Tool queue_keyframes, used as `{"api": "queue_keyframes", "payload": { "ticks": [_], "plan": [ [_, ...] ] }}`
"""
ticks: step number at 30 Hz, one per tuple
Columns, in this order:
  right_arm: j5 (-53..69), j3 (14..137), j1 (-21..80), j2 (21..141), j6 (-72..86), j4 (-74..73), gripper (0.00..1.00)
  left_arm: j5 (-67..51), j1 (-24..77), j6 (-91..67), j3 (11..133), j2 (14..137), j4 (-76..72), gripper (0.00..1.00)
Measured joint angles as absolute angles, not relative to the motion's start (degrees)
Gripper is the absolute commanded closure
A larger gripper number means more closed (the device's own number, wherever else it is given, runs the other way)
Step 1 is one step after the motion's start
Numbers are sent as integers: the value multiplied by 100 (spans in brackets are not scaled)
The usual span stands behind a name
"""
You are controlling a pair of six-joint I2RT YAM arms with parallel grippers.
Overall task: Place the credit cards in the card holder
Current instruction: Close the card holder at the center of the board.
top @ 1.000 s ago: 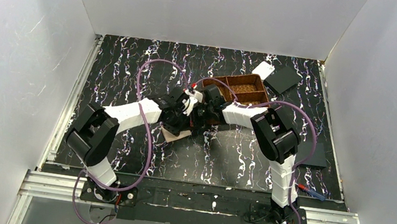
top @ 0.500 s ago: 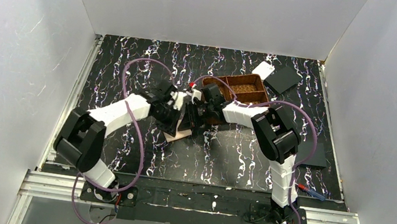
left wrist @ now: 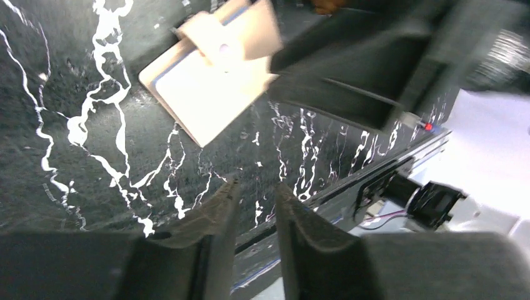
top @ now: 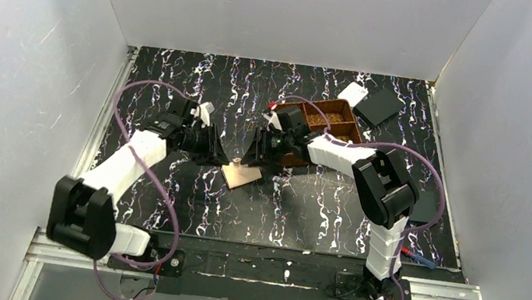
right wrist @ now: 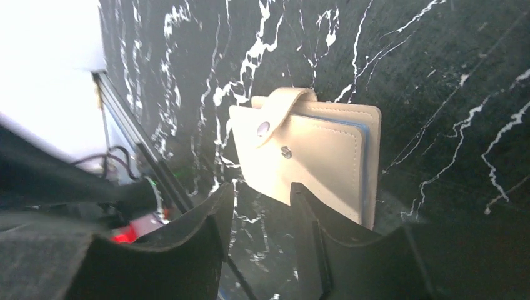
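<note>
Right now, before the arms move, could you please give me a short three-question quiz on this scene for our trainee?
1. True or false: the card holder lies folded on the table.
2. The left gripper and right gripper hold: A, a card; B, the card holder; C, nothing.
3. Fill in: the holder's snap strap is ___ (fastened or unfastened).
Key: 1 true; 2 C; 3 unfastened.
</note>
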State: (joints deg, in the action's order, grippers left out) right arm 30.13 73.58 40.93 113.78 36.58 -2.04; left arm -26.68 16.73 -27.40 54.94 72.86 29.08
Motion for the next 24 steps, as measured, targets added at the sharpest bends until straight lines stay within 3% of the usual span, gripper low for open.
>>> {"api": "queue_keyframes", "payload": {
  "ticks": [6, 24],
  "plan": [
    [2589, 7199, 4088, 11181, 4735, -10, 55, -2982, 1485, -3568, 5002, 8562, 2298, 85],
    [2132, 7614, 4178, 11583, 6082, -110, 63, -3155, 1409, -4130, 4950, 9662, 1367, 94]
  ]
}}
